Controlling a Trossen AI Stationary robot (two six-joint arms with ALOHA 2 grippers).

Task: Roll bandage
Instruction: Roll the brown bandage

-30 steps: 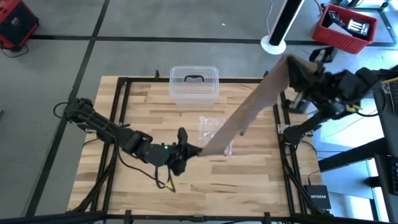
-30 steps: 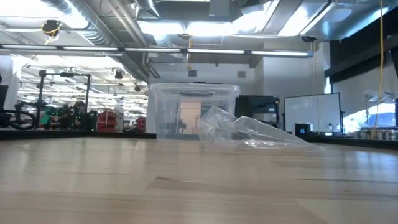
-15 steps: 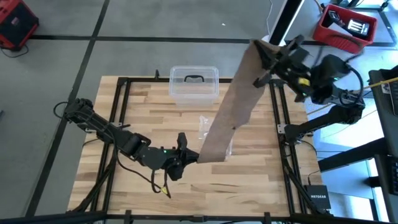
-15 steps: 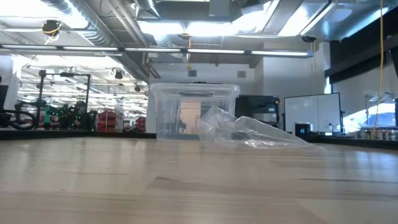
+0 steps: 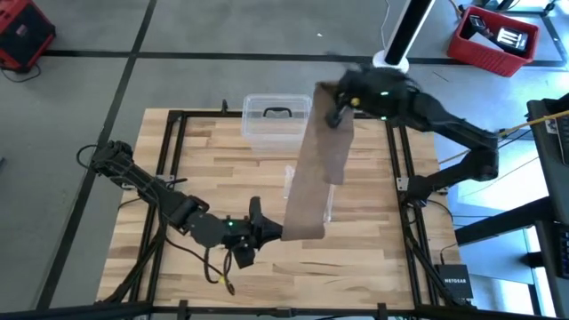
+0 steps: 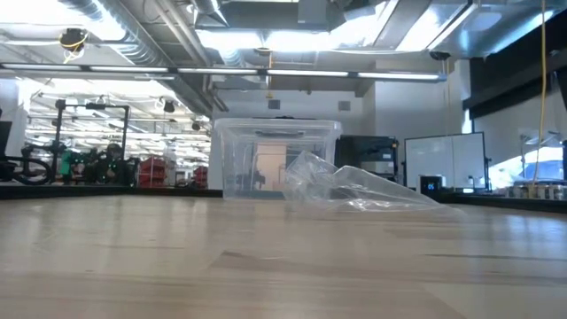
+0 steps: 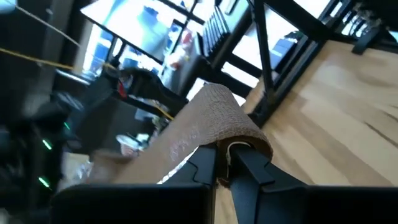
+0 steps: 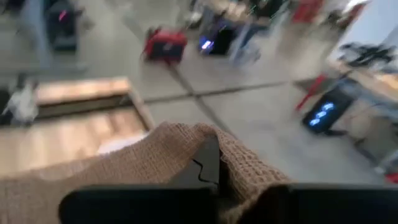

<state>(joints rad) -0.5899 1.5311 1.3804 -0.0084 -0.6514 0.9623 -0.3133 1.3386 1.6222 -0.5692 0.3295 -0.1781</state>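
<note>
The right end effector (image 5: pixel 336 114) has swung in from beyond the right edge of the desk (image 5: pixel 178 178) and now hangs high over its far part, near the clear plastic box (image 5: pixel 277 124). Its fingers are closed on the far end of the bandage (image 5: pixel 313 178), and in the right wrist view the brown fabric wraps over them. The left end effector (image 5: pixel 267 233) has stayed high over the near middle of the desk, shifting only slightly, and is pinched shut on the near end; the left wrist view shows the cloth folded over its fingertips (image 7: pixel 214 165).

Because of this move the strip does not slant toward the right side any more. Its long axis now runs almost straight from the near end to the far end of the desk, rising toward the far end, and it passes above the crinkled plastic bag (image 5: pixel 292 182). The bandage is stretched in the air between both arms and seems not to touch the wood. Probably the strip is being lined up and kept tight, so that rolling can begin from one end. No rolled part is visible yet.
</note>
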